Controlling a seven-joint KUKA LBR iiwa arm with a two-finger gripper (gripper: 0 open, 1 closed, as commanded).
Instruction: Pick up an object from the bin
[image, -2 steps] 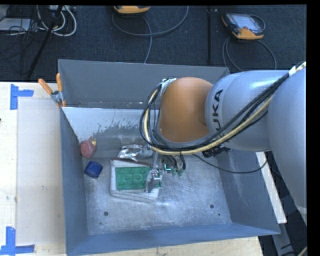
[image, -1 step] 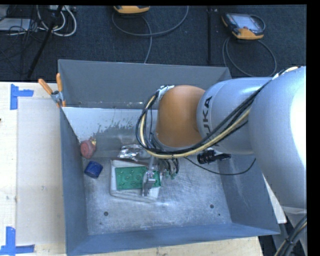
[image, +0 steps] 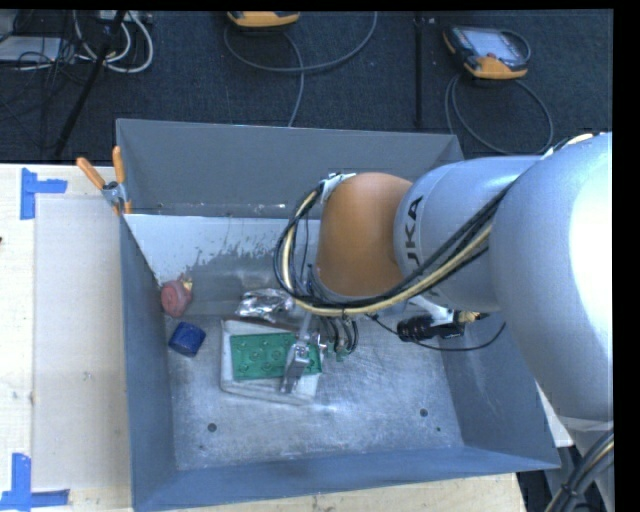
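My gripper (image: 297, 368) is low in the middle of the bin, right over the right end of a flat clear packet holding a green board (image: 258, 357). It touches or nearly touches that packet. A crumpled silvery wrapper (image: 262, 303) lies just behind the packet, to the gripper's left. Nothing can be seen held in the gripper.
A small blue block (image: 186, 339) lies left of the packet, with a dull red ball (image: 176, 295) behind it near the left wall. The arm, with its orange cover and cables, hangs over the bin's right half and hides the back part of the floor there.
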